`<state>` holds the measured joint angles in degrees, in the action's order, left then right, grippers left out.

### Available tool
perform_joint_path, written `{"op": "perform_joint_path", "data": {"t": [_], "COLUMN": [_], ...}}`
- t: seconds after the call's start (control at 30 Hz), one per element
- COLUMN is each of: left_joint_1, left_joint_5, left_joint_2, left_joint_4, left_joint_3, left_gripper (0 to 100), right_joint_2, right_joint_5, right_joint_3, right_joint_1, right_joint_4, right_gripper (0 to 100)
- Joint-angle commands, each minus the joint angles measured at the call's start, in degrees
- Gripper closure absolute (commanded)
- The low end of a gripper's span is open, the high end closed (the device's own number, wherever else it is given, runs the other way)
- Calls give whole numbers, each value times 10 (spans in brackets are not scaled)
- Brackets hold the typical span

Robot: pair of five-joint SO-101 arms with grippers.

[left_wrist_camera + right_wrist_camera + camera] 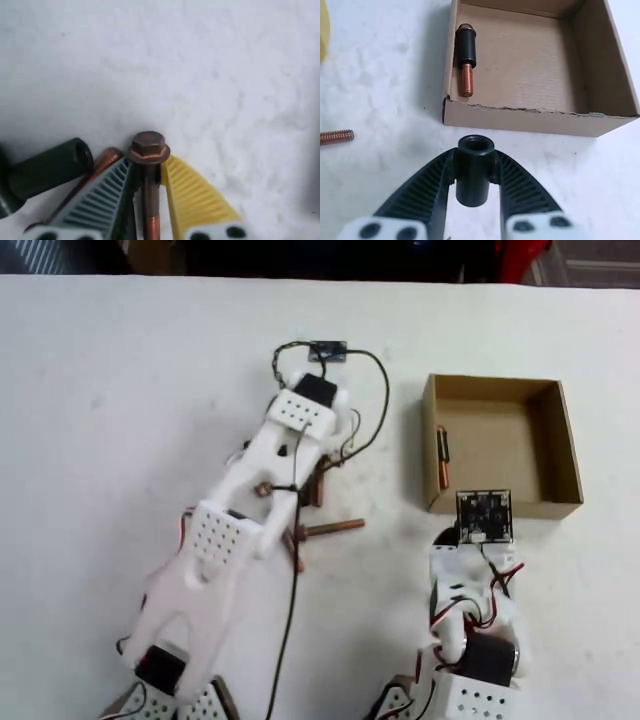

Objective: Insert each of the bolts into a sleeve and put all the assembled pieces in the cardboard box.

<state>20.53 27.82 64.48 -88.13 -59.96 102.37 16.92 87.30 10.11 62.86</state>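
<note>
Near the middle of the table (120,390), your left gripper (146,166) squeezes one bolt (148,147). Spare sleeves and other bolts (102,162) lie just beside it. Toward the right edge, your right gripper (473,159) pinches a black sleeve (474,175) near the cardboard box (520,117). One finished piece (465,50) lies inside, so most work looks left.

White table (90,390), dark room (250,255) beyond

Count: 1 cardboard box (565,440); 1 assembled piece (466,55); 3 bare sleeves, sleeve A (474,170), sleeve B (50,169), sleeve C; 4 bare bolts, bolt A (149,150), bolt B (102,162), bolt C, bolt D.
</note>
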Motion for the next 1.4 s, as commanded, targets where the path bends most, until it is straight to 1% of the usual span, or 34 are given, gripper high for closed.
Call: {"op": "perform_joint_path", "data": {"t": [0.0, 0.13, 0.23, 0.33, 0.4, 0.5, 0.63, 0.87, 1.03, 1.17, 1.33, 1.37], "left_joint_1": [-4, -4, -4, 3, 12, 25, 33, 29, 31, 32, 36, 37], "left_joint_5": [3, 3, -7, -76, -119, -159, -194, -211, -242, -243, -245, -258], "left_joint_2": [23, 47, 50, 51, 53, 50, 46, -16, -76, -152, -268, -291], "left_joint_4": [-31, -55, -91, -133, -142, -142, -144, -146, -145, -144, -144, -144], "left_joint_3": [-56, -111, -156, -221, -251, -255, -259, -252, -151, -61, 24, 46], "left_gripper": [967, 980, 980, 980, 980, 980, 980, 980, 980, 980, 980, 980], "right_joint_2": [7, 7, 7, 7, 7, 7, 7, 7, 7, 7, 7, 7], "right_joint_5": [1, 1, 1, 1, 1, 1, 1, 1, 1, -4, -4, -4], "right_joint_3": [-4, -4, -4, -4, -4, -4, 8, 11, 11, 8, 2, -2], "right_joint_1": [2, 2, 2, 1, 1, -3, -41, -53, -84, -91, -147, -155], "right_joint_4": [-11, -11, -11, -11, -11, -11, -11, -10, -8, -11, -11, -11], "right_gripper": [981, 981, 981, 981, 981, 981, 981, 981, 981, 981, 981, 981]}}
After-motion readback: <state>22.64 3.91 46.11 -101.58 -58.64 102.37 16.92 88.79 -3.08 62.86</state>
